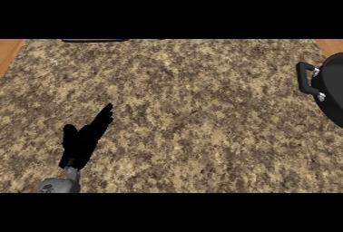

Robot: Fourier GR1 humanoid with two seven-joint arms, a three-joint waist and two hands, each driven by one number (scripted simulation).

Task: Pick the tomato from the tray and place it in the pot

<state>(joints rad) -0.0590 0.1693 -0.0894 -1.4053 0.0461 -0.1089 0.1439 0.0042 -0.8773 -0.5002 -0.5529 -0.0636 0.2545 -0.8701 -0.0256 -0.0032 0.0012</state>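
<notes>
Listing what I can see from my head, looking down at the granite counter.

Item: my left hand, near the counter's front-left corner, fingers straight and pressed together, pointing away from me, holding nothing; it rests, idle.

Item: my right hand, not in sight, so I cannot tell how its fingers stand.

Item: black pot, at the counter's right edge, cut off by the frame, one side handle turned toward the middle. Its inside is hidden.

Item: dark tray, a sliver at the counter's far-left edge.

Item: tomato, perhaps the tiny red speck at the far edge, just beside the tray; I cannot confirm it.

Status, by my judgement: nothing picked; reach, grasp, carry and placing all remain.
</notes>
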